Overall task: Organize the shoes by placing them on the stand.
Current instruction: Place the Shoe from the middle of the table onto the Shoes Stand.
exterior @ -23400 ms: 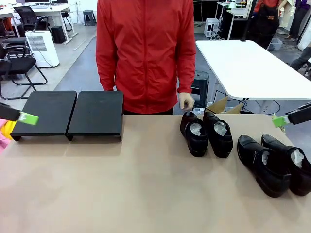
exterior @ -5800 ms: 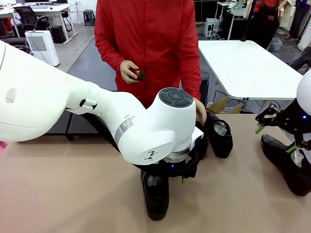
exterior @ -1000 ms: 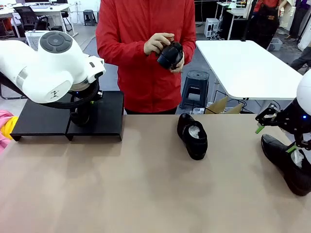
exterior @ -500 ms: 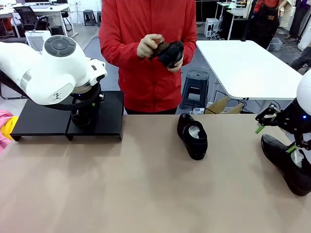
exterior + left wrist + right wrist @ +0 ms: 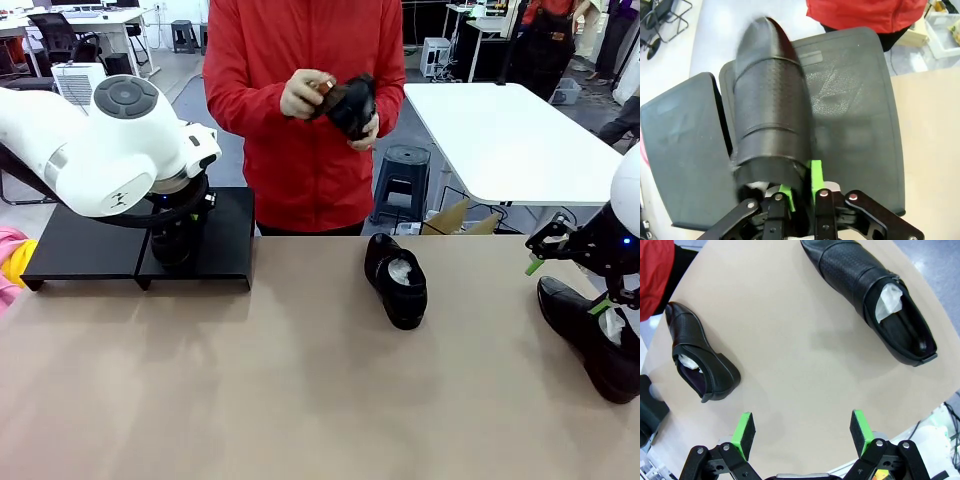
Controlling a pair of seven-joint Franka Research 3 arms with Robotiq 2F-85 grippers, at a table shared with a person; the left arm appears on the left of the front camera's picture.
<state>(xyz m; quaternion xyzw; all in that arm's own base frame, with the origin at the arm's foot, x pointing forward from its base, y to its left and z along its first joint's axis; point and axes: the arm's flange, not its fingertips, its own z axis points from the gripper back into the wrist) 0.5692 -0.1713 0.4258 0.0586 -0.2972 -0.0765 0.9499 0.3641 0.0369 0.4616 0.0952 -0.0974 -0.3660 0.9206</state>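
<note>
The left jaws stand narrow, their green pads (image 5: 816, 176) on either side of the back rim of the first shoe (image 5: 771, 100); whether they press on it I cannot tell. That shoe lies flat on the stand (image 5: 855, 100), a low black platform in 2 sections. It sits on the section nearer the middle of the tabletop (image 5: 300, 400), close along the seam between the 2, with its toe pointing away from the jaws. In the front view the white left arm (image 5: 110, 140) hangs over the stand and hides most of this shoe.

The right jaws are wide apart and hold nothing. Their pads hover over bare tabletop near its right edge. Close beside them lies a second shoe (image 5: 590, 340), glossy black, with white paper in its opening. A third shoe (image 5: 395, 280) lies alone near the middle of the tabletop, well apart from both the stand and the second shoe. It also has paper in its opening, and its toe points toward the person's side.

Across the tabletop stands a person in a red jacket (image 5: 290, 150). The person holds a fourth shoe (image 5: 352, 105) up at chest height, 1 hand (image 5: 368, 130) under it. The other hand (image 5: 300, 95) presses a small brown brush (image 5: 324, 87) against it.
</note>
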